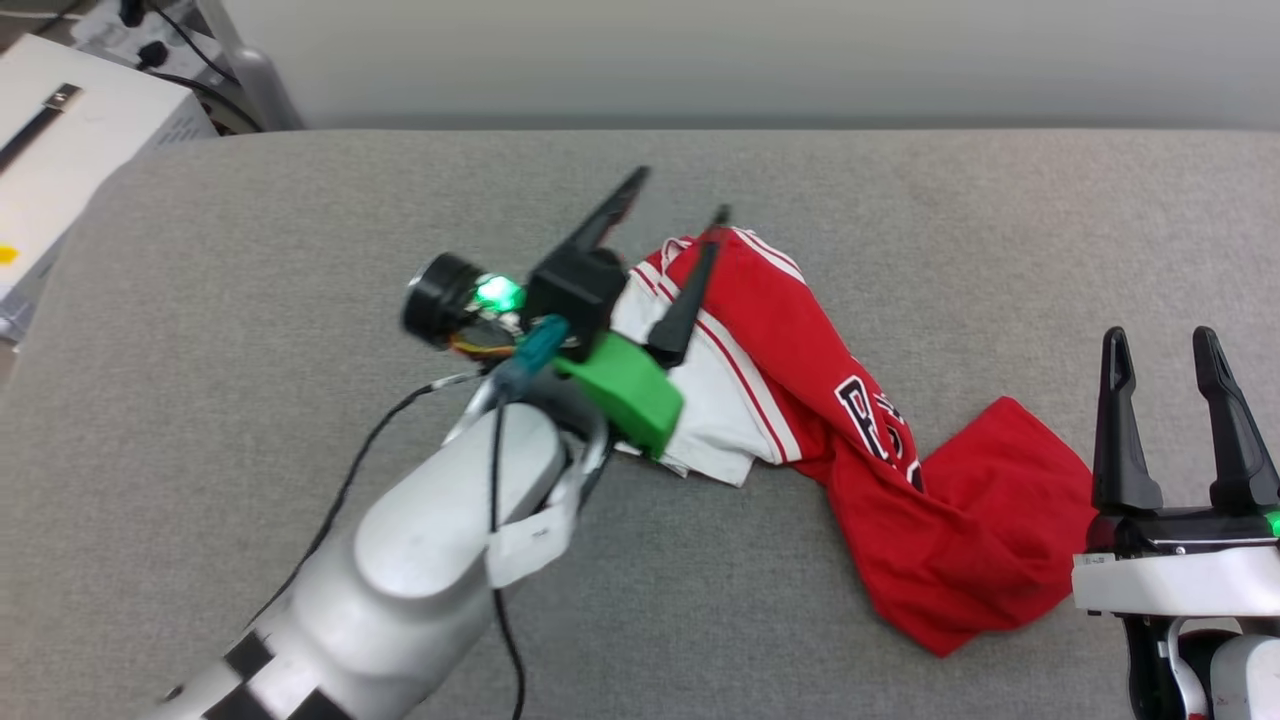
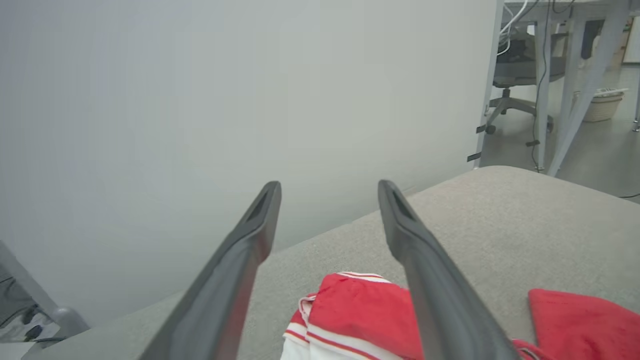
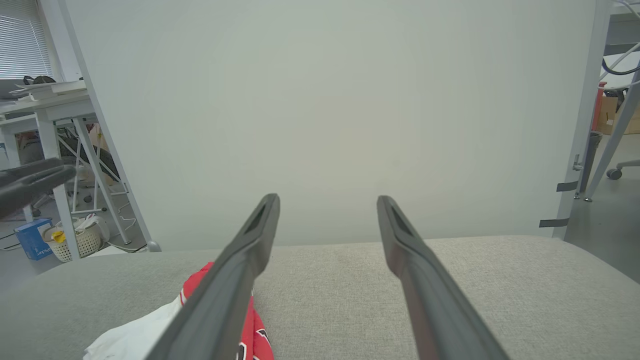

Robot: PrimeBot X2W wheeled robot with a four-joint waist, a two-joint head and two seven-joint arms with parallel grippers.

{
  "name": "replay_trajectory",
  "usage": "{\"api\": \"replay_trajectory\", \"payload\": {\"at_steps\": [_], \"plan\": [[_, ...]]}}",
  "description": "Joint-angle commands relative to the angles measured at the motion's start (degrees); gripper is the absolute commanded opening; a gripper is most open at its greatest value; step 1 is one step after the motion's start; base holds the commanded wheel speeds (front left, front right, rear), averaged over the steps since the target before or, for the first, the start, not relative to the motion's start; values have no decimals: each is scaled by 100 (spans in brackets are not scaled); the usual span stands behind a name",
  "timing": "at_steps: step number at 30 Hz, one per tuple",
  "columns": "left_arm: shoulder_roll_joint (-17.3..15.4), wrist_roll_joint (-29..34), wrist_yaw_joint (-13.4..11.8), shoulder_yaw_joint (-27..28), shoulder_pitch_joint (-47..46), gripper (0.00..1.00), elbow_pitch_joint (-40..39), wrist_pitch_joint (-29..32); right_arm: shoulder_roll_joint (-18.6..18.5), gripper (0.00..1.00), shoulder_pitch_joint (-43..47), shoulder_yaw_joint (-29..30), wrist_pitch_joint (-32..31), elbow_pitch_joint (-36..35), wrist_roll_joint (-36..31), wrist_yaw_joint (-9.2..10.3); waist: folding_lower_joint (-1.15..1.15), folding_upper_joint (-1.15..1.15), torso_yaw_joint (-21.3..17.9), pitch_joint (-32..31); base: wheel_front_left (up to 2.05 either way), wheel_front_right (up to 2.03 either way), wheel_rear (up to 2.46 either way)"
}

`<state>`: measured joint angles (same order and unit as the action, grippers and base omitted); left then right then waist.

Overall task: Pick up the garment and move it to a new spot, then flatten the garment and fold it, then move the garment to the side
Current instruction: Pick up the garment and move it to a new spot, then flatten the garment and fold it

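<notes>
**A:** Which step is in hand?

**B:** I'd judge the gap between moving and flattening. The garment (image 1: pixel 800 340) lies twisted and crumpled on the grey padded surface (image 1: pixel 300 230), right of the middle. Nothing is flat or folded yet.

**A:** And the fingers?

**B:** The left gripper (image 1: pixel 681 192) hovers over the white-sleeve end, its 2 fingers spread wide and empty. The right gripper (image 1: pixel 1160 335) waits just beside the red end, also spread and holding nothing.

**A:** What does the next move call for?

**B:** Probably each gripper taking 1 end or corner and drawing the cloth apart to untwist it. The lettering is bunched into a fold, so a pinch of the top layer alone may not spread it.

**A:** Any containers?

**B:** 2 baskets on the floor beyond. The pale basket (image 3: pixel 82 245) under a desk holds something yellow and some white bits. The other, a woven basket (image 2: pixel 602 107), is too far off to tell its contents. A blue box (image 3: pixel 31 239) stands beside the pale basket, and what is in it is hidden.
</notes>
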<state>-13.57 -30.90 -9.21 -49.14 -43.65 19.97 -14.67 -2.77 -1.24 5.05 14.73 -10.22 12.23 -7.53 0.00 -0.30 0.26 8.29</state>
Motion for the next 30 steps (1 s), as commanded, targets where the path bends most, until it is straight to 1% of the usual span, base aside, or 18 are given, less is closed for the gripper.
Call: {"api": "replay_trajectory", "payload": {"at_steps": [1,4,8,11,14,18,21,24,30], "plan": [[-127,128,-116,175,278,100,-128,-31,-10,100,63,11,27,21,-40,4,0,30,167,-174,0,0,0],[-338,366,-359,678,754,100,-431,-31,-10,100,86,10,27,30,-75,4,0,30,188,-224,0,0,0],[-505,623,-566,1296,1386,100,-754,-32,-10,100,105,13,27,41,-120,4,0,30,185,-259,0,0,0],[-553,745,-656,1755,1843,100,-931,-32,-10,100,126,28,27,48,-157,4,0,30,181,-289,0,0,0],[-547,878,-681,2208,2319,100,-1080,-32,-10,100,174,53,27,58,-180,4,0,30,175,-333,0,0,0],[-458,1050,-622,2732,2899,100,-1222,-32,-10,100,245,51,27,82,-200,4,0,30,156,-399,0,0,0],[-340,1181,-515,3064,3291,100,-1332,-32,-10,100,295,42,27,99,-214,4,0,30,141,-438,0,0,0],[-185,1353,-334,3327,3626,100,-1412,-32,-10,100,348,48,27,133,-240,4,0,30,148,-476,0,0,0],[152,1686,-2,3652,4066,100,-1404,-32,-10,100,458,-26,27,301,-331,4,0,30,196,-539,0,0,0]]}}
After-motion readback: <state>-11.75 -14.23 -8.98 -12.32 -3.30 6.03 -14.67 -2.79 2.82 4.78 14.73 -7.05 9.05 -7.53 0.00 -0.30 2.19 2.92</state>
